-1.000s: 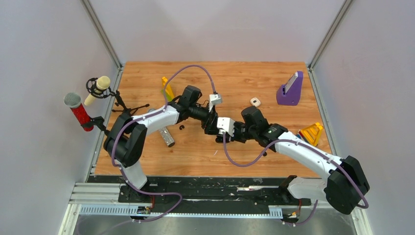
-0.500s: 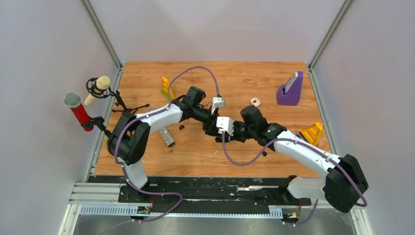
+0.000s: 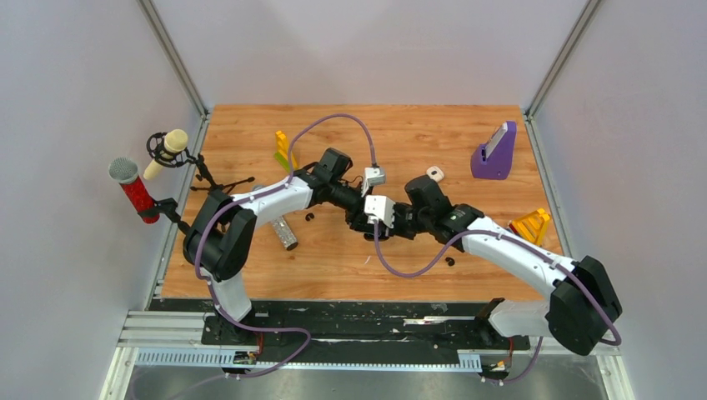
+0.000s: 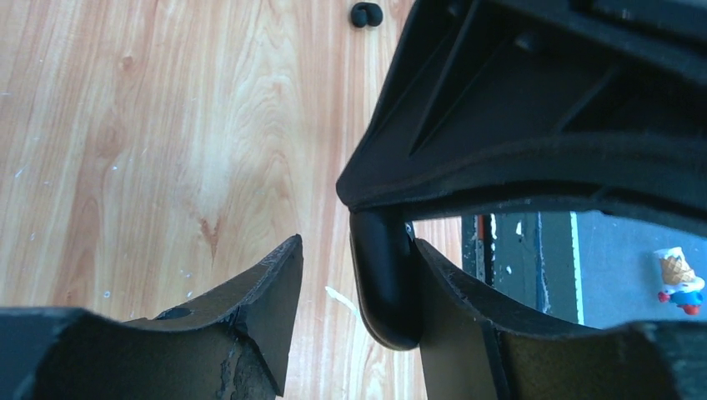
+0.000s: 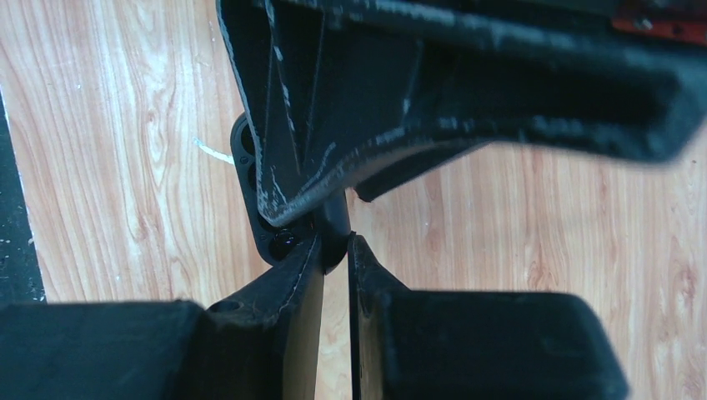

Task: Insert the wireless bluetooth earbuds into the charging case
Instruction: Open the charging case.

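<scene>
A black charging case hangs open between my two grippers over the middle of the table. My right gripper is shut on its thin lid. The case's base with its wells shows to the left, with something shiny black in one well. My left gripper is open around the case. The case touches its right finger and stands apart from the left finger. In the top view the grippers meet, left and right. Black earbuds lie loose; one shows in the left wrist view. No white earbuds show.
A small white case lies behind the right arm. A purple stand is far right, an orange piece right, a yellow-orange piece back left, a silver cylinder left. Two microphones stand at the left edge. A white sliver lies in front.
My left arm has moved only a little. My right gripper with the case has shifted slightly left and back. Nothing on the table has moved.
</scene>
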